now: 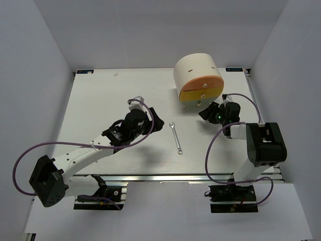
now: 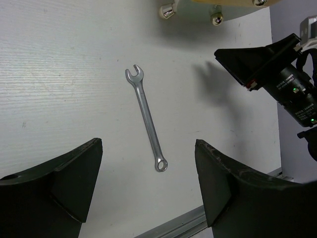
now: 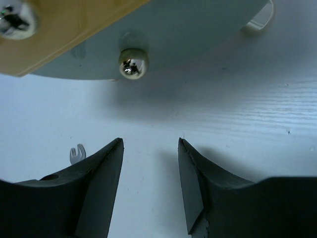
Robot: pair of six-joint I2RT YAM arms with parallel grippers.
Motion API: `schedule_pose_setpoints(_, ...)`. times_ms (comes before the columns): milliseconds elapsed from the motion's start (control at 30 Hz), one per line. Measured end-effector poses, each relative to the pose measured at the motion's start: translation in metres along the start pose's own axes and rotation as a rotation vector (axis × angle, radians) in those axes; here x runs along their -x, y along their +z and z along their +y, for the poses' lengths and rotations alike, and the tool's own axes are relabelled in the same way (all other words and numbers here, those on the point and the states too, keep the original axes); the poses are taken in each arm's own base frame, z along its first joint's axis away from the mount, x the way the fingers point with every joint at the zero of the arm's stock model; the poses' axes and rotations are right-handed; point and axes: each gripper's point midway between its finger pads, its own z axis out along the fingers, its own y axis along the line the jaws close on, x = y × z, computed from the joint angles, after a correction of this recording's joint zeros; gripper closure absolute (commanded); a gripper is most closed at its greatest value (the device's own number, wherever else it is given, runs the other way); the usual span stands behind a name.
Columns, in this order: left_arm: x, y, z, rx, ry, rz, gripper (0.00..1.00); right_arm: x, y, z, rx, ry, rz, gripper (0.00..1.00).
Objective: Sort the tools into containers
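- The wrench (image 1: 176,137) lies flat on the white table (image 1: 100,100), about midway between the two arms. Its open end points toward the far side and its ring end toward the near edge.
- Nothing touches the wrench or lies on it, and the table around it is bare.
- The left gripper (image 1: 155,122) sits just left of the wrench's far end and does not touch it. Its fingers (image 2: 59,188) are spread wide with nothing between them. In the left wrist view the wrench lies ahead of the gap between them.
- The right gripper (image 1: 205,113) is to the right of the wrench, close to the lower front of the box (image 1: 195,73). It does not seem to touch the box. Its fingers (image 3: 198,188) are parted by a narrower gap and hold nothing.
- The box is a pale drum on the far right part of the table, with its round front facing the arms. The top of the front is orange, the middle is yellow and the bottom is grey-green.
- Small metal studs (image 3: 133,63) stick out of the front, and one hangs just ahead of the right gripper's gap.
- All three parts of the front look closed, so the inside of the box cannot be seen.
- Purple cables (image 1: 220,138) loop beside each arm, clear of the wrench.
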Motion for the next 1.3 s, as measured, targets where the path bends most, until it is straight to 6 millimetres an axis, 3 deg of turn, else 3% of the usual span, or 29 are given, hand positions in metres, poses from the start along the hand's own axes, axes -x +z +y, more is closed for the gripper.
schedule_pose_setpoints(133, -0.002, 0.001, 0.002, 0.007, 0.002, 0.006, 0.15, 0.003, 0.018, -0.005, -0.002, 0.079, -0.012, 0.47)
schedule_pose_setpoints(267, -0.004, 0.003, 0.003, 0.014, 0.005, 0.014, 0.15, 0.018, 0.035, -0.006, 0.005, 0.125, -0.052, 0.48)
schedule_pose_setpoints(467, -0.009, 0.007, 0.007, 0.029, 0.011, 0.028, 0.15, 0.046, 0.053, 0.006, 0.048, 0.140, -0.107, 0.51)
schedule_pose_setpoints(633, -0.012, 0.011, 0.008, 0.040, 0.015, 0.037, 0.15, 0.049, 0.061, 0.013, 0.062, 0.152, -0.109, 0.58)
schedule_pose_setpoints(767, -0.013, 0.014, 0.009, 0.046, 0.021, 0.044, 0.15, 0.046, 0.064, 0.015, 0.053, 0.157, -0.108, 0.75)
schedule_pose_setpoints(933, -0.013, 0.014, 0.009, 0.047, 0.024, 0.045, 0.15, 0.046, 0.065, 0.015, 0.049, 0.166, -0.114, 0.90)
schedule_pose_setpoints(1167, -0.013, 0.015, 0.006, 0.035, 0.021, 0.045, 0.15, 0.044, 0.062, 0.014, 0.046, 0.164, -0.125, 0.93)
schedule_pose_setpoints(1300, -0.017, 0.023, 0.004, 0.037, 0.025, 0.066, 0.15, 0.032, 0.044, 0.015, 0.043, 0.165, -0.128, 0.92)
